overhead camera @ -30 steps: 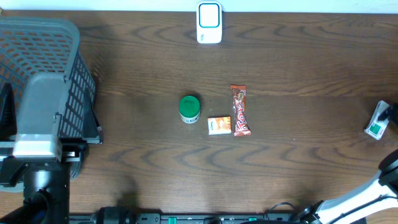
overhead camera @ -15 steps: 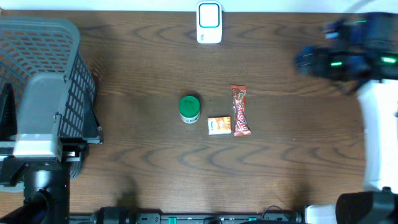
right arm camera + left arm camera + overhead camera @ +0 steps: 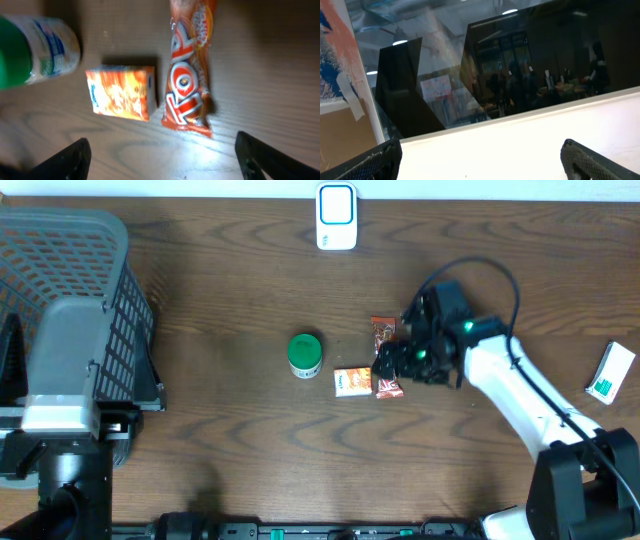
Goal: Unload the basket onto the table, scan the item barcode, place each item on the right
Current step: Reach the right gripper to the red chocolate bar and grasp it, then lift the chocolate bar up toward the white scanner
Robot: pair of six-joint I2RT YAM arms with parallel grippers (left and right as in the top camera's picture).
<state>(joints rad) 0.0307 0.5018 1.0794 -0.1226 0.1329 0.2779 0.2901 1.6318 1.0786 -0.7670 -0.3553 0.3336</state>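
Three items lie mid-table: a green-lidded jar [image 3: 304, 354], a small orange box [image 3: 352, 381] and a red candy bar [image 3: 386, 330]. My right gripper [image 3: 393, 366] hovers open over the near end of the candy bar. In the right wrist view the candy bar [image 3: 187, 85] and orange box [image 3: 122, 92] lie just ahead of the right gripper [image 3: 165, 160], with nothing between its fingers. A white barcode scanner [image 3: 337, 216] stands at the far edge. The left gripper [image 3: 482, 162] is wide open and empty, facing a window.
A grey mesh basket [image 3: 100, 260] fills the left side, with the left arm's gripper over it. A white and green box [image 3: 609, 372] lies near the right edge. The jar [image 3: 30, 50] shows at the right wrist view's upper left.
The right arm has swung in from the right edge, past the far right, to over the candy bar. The left arm and the items have not moved.
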